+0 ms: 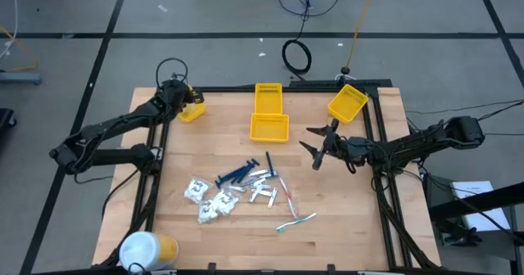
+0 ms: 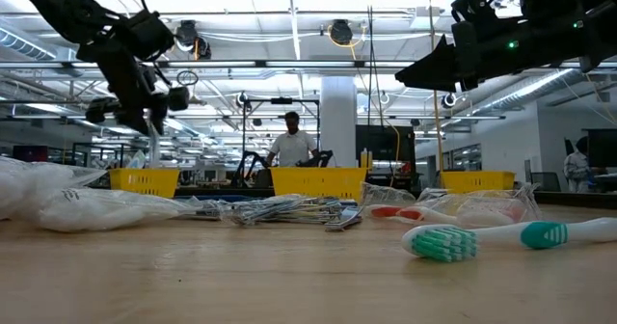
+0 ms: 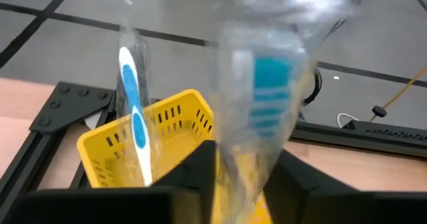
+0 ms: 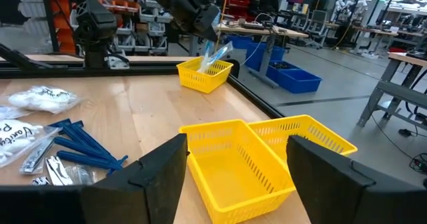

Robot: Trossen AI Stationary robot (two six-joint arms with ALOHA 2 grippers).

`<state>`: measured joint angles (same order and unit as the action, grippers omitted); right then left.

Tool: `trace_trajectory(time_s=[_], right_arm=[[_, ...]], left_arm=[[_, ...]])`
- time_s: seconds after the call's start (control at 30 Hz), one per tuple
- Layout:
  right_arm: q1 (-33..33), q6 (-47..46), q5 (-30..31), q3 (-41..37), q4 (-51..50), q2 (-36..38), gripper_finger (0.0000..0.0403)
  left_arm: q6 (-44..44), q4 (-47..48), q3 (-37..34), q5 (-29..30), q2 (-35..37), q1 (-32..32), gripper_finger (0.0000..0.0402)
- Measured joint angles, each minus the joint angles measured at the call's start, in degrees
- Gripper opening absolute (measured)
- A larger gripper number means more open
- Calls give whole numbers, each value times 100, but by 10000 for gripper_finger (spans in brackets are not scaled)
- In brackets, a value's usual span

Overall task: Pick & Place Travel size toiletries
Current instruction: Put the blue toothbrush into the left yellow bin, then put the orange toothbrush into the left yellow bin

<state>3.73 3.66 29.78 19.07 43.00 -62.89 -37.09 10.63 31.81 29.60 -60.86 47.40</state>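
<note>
My left gripper (image 1: 183, 96) hovers over the small yellow bin (image 1: 192, 110) at the table's far left corner, opening around a clear-wrapped toothbrush (image 3: 267, 91) with blue bristles. Another blue-and-white toothbrush (image 3: 135, 127) stands leaning in that bin (image 3: 167, 134). My right gripper (image 1: 315, 148) is open, in the air right of the two middle bins (image 1: 268, 115). Still on the table are dark blue razors (image 1: 240, 173), white packets (image 1: 209, 198), silvery tubes (image 1: 262, 190) and thin toothbrushes (image 1: 295, 220). My left gripper is letting go of the wrapped toothbrush between its two fingers (image 3: 200, 174), on the clear wrapper (image 3: 243, 164) below the bristle end. The fingers come from above, pointing down at the bin. The bristle end sticks up above them, away from the bin.
A third yellow bin (image 1: 347, 102) sits at the far right corner. A large white-and-yellow cylinder (image 1: 147, 250) stands at the near left corner. A dark frame (image 1: 372, 91) borders the table. People stand in the room beyond (image 2: 291, 143).
</note>
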Motion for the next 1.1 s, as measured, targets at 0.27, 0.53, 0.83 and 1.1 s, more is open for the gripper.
trace_trajectory(time_s=[0.27,0.53,0.83,1.1], right_arm=[[0,0,-2,0,-2,0,242],[0,0,-7,0,-95,0,242],[125,-1325,-684,677,-2340,-10,242],[1069,-2754,-1334,2117,-4532,-1156,242]], left_arm=[[165,123,0,138,2,0,245],[290,51,0,-82,236,-125,300],[1055,-948,0,-780,734,-1391,307],[2676,-2346,4,-487,544,-2980,308]])
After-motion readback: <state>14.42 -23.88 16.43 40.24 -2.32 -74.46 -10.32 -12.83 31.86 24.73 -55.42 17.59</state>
